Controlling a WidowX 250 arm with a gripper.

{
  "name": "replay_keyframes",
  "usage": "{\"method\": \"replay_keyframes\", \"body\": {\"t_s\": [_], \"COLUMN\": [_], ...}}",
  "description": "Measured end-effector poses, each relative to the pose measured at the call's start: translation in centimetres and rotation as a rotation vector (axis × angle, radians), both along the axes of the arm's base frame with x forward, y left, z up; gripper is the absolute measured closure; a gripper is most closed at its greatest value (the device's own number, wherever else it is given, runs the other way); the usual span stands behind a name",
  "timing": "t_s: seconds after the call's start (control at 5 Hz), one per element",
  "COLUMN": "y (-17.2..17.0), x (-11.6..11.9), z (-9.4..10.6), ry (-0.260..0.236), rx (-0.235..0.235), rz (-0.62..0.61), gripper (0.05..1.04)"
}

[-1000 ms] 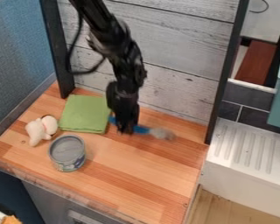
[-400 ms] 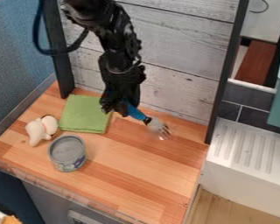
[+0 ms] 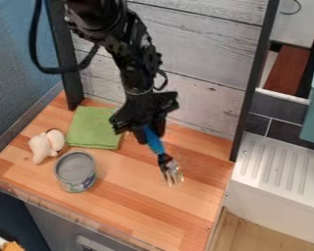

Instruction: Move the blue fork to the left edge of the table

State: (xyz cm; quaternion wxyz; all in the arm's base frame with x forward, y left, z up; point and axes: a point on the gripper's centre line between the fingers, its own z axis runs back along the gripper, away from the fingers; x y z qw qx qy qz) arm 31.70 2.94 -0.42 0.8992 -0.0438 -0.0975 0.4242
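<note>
My gripper (image 3: 148,135) hangs over the back middle of the wooden table (image 3: 146,196), just right of the green cloth. It is shut on the blue fork (image 3: 154,142) near the top of its handle. The fork slants down and to the right, its silver tines (image 3: 172,174) pointing toward the table's front. The upper end of the handle is hidden by the gripper.
A green folded cloth (image 3: 92,128) lies at the back left. A white plush toy (image 3: 44,145) is near the left edge, with a grey can (image 3: 75,171) beside it. A plank wall (image 3: 199,105) stands behind, and a white sink rack (image 3: 277,169) is at the right.
The gripper has come up off the table with the fork in it. The fork has swung from lying nearly sideways to pointing its tines toward the front.
</note>
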Motion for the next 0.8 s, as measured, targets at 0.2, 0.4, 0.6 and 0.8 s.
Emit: {"method": "replay_keyframes", "body": {"t_s": [0.2,0.4,0.6,0.8], "y": [-1.6,-3.2,-4.8,-5.1], "x": [-0.4,-0.3,-0.5,-0.5], "z": [-0.3,-1.3,-2.8,-4.3], "ry": [0.022,0.026,0.018,0.021], "rx": [0.050,0.099,0.205,0.232], "rz": [-0.161,-0.260,-0.389,-0.443], "gripper": [0.694,0.694,0.694,0.694]}}
